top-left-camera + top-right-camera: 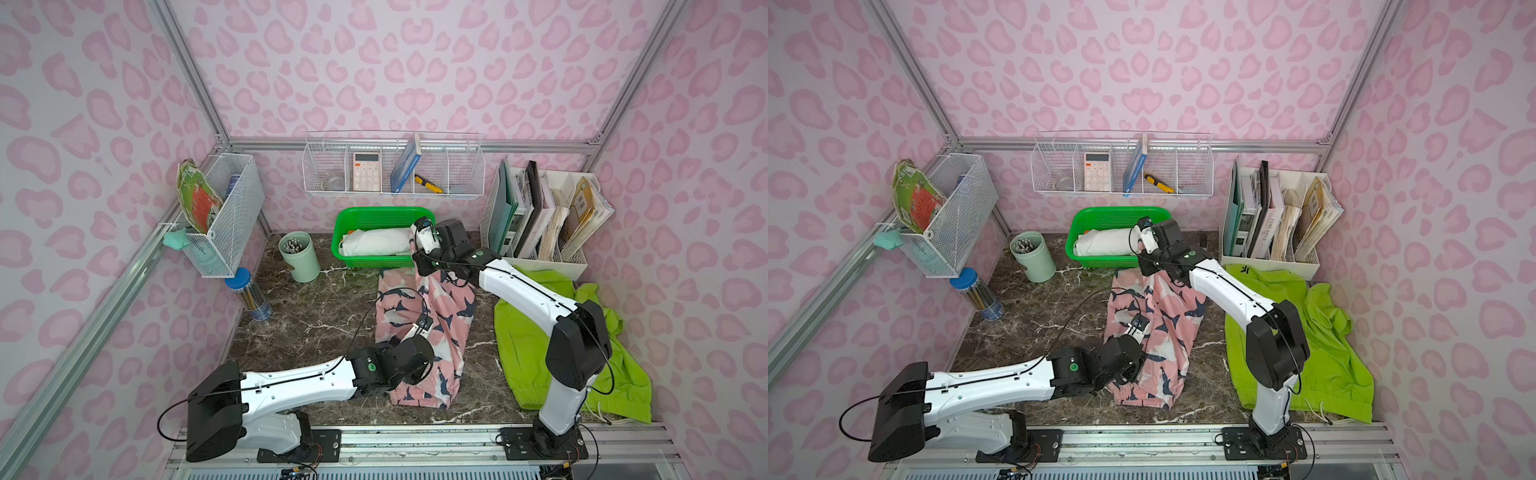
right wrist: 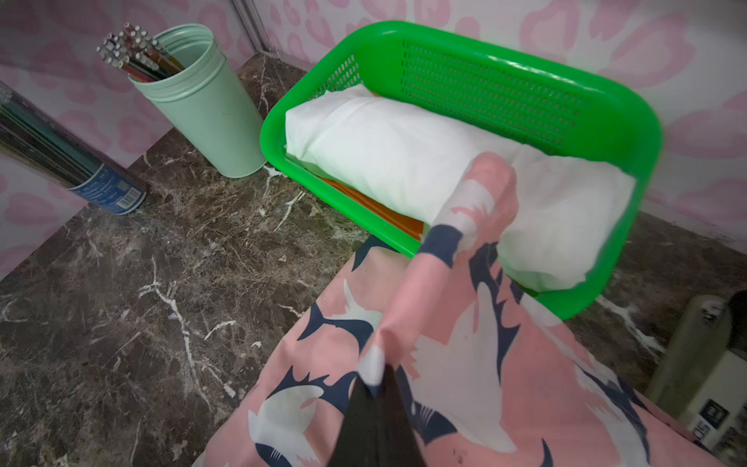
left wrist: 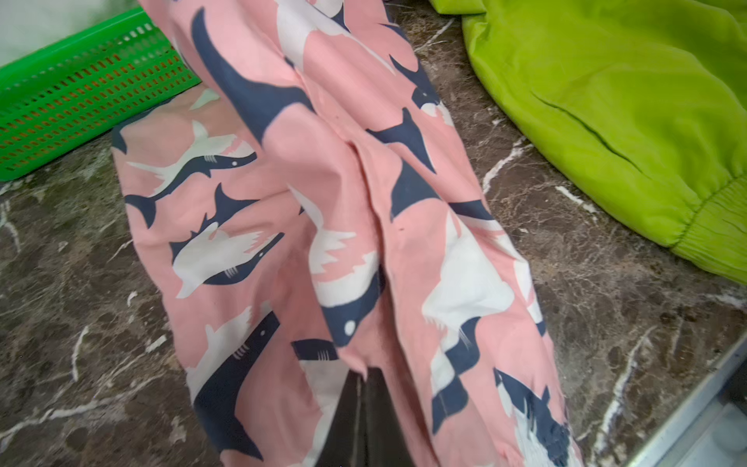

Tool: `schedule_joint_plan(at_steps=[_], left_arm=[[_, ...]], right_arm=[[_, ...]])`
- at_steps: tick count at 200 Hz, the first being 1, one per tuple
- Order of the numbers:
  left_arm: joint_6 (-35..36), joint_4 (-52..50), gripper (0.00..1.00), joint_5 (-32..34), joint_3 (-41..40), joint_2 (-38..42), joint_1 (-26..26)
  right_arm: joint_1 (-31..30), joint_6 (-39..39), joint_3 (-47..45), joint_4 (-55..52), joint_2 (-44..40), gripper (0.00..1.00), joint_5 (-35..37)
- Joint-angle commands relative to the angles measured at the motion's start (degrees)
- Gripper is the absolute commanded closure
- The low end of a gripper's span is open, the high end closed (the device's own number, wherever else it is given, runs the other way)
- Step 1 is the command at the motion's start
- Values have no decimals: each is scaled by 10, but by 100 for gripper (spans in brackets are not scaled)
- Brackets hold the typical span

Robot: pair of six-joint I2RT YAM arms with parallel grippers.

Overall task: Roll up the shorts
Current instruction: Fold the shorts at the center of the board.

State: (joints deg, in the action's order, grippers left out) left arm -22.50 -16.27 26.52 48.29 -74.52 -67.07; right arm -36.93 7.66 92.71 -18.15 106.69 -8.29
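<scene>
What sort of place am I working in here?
Probably a staged desk or study corner inside a test booth: white file rack of books and folders, mint-green cup of pencils, white wire wall basket with a calculator, within pink-patterned panels on aluminium framing.

Walls: you face pale pink panels with darker pink leopard spots (image 1: pixel 415 62), framed by silver aluminium rails (image 1: pixel 266 145).
Base: dark brown, white-veined marble surface (image 1: pixel 316 316).
Light: even.
</scene>
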Motion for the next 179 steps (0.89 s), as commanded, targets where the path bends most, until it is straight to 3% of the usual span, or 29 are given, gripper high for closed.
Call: schedule_joint_plan(at_steps=[1,44,152,163,179], left_arm=[[-36,-24,100,63,-12,13,1],[-84,-57,100,115,-35,26,1],[-233,-140,100,160,-71,10,0],[-248,-152,99,173,-72,11,0],[-257,-163,87,186,-72,13,0]], right_arm=[[-18,-8,26,-27,28,100,-6],[-37,0,43,-27,75,100,-31],[-37,32,90,-8,164,100,-98],[-36,36,94,-7,169,90,-104],[-34,41,98,-5,176,71,-112]])
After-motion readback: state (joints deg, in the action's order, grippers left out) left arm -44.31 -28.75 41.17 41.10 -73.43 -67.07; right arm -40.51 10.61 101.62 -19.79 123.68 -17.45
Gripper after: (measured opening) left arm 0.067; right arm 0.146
